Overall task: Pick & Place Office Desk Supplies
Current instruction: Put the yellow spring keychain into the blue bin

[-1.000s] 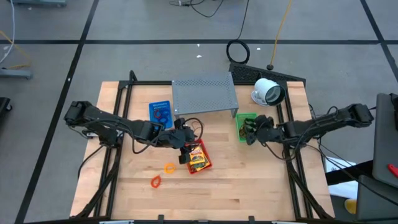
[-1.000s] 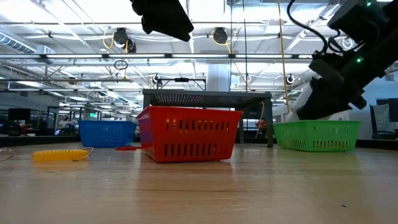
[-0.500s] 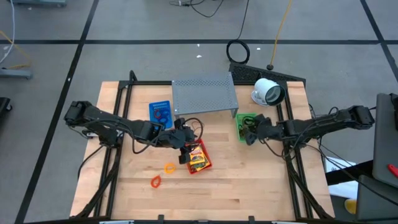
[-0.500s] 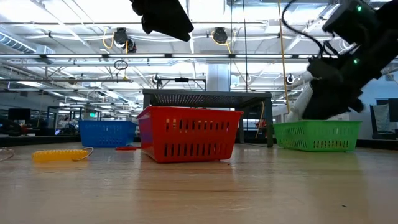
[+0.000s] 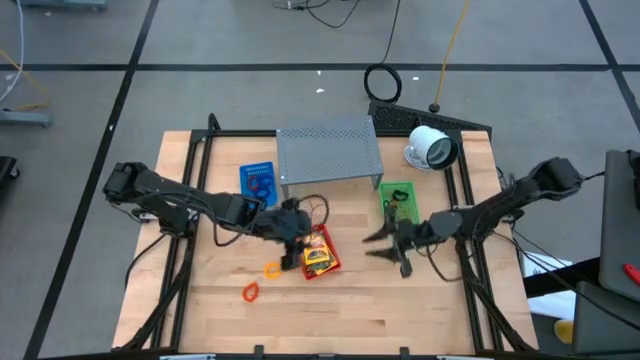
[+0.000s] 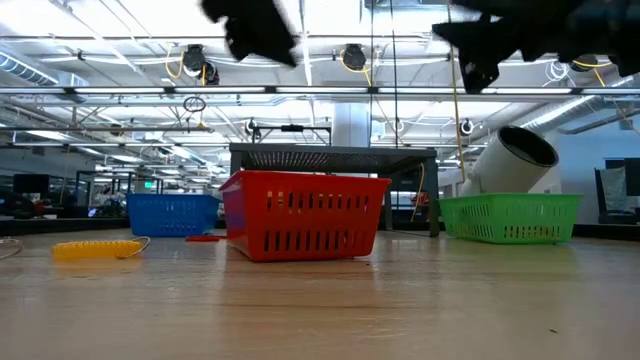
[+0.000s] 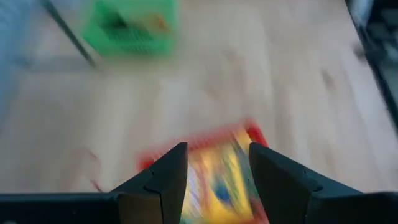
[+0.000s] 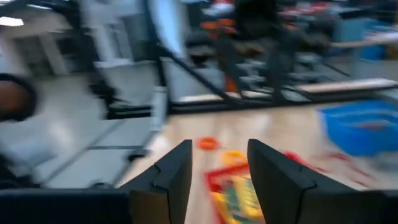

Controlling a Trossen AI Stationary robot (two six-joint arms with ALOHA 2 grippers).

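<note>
Loops of rubber band, a red one [image 5: 250, 291] and an orange one [image 5: 271, 269], lie on bare wood at the left. Behind them a blue basket [image 5: 258, 180] holds blue bands. Just right, the left gripper [image 5: 297, 243] hangs over the red basket [image 5: 318, 253], fingers parted and holding nothing. That basket's long axis tilts slightly, with yellow packets [image 5: 318, 256] inside; their labels are unreadable. Further right, the right gripper [image 5: 385, 244] hovers over bare table, jaws spread and empty, near the green basket [image 5: 396, 201].

No legible text or labels
</note>
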